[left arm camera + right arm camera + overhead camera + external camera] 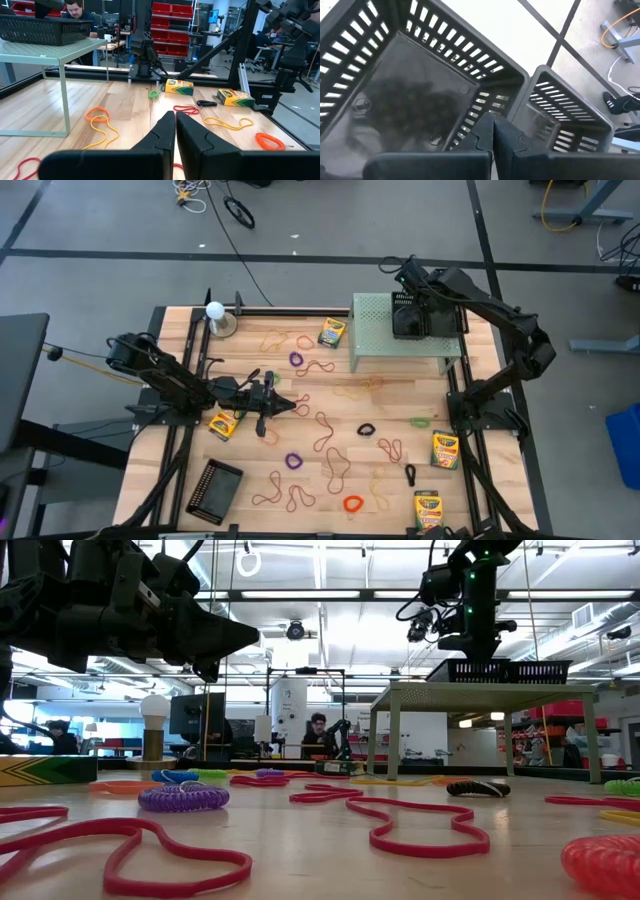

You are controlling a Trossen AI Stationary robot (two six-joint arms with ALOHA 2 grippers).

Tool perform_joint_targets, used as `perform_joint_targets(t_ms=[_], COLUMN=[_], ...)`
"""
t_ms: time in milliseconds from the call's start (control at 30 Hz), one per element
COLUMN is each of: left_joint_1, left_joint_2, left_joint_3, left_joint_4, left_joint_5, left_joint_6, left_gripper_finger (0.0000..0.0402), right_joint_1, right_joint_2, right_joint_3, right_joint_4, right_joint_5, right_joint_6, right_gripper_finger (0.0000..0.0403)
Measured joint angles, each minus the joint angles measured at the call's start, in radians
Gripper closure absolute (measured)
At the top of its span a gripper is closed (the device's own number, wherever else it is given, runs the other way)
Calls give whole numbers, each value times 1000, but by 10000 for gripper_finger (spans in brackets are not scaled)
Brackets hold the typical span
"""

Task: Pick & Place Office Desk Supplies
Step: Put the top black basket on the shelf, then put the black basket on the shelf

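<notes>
The left pincer (293, 406) hovers above the middle-left of the surface (180, 470), its fingers pressed together on nothing that shows. The right pincer (412, 315) hangs over the dark baskets (425, 318) on the pale green stand (375, 330) at about 1 o'clock, fingers likewise pressed together and empty.

The supplies lie loose all over the wood: rubber bands (325, 430) looping through the centre, a purple ring (293, 461) at 6 o'clock, an orange ring (352, 503) farther down, and crayon boxes (445, 450) toward 4 o'clock, with another crayon box (222, 424) just beside the left arm.

The risks, as I judge them: bands lie flat and thin, so a descending pincer may scrape the wood or close above a band; overlapping loops may lift together; a ring may roll away when nudged.
</notes>
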Motion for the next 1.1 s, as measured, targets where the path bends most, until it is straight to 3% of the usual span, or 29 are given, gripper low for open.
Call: perform_joint_targets(t_ms=[200, 367, 533, 733, 1100], left_joint_1=[0, 0, 0, 0, 0], left_joint_2=[0, 0, 0, 0, 0], left_joint_3=[0, 0, 0, 1, 39], left_joint_4=[0, 0, 0, 4, 20], left_joint_5=[0, 0, 0, 0, 3], left_joint_6=[0, 0, 0, -1, -3], left_gripper_finger=[380, 380, 380, 380, 380], right_joint_1=[29, 143, 310, 556, 961], right_joint_2=[-53, -172, -327, -481, -476], right_joint_3=[0, -14, -128, -363, -632], right_joint_4=[0, 32, 152, 361, 799], right_joint_5=[2, 1, -18, -21, 114], right_joint_6=[-5, -36, 17, 146, 184], right_gripper_finger=[398, 398, 398, 398, 398])
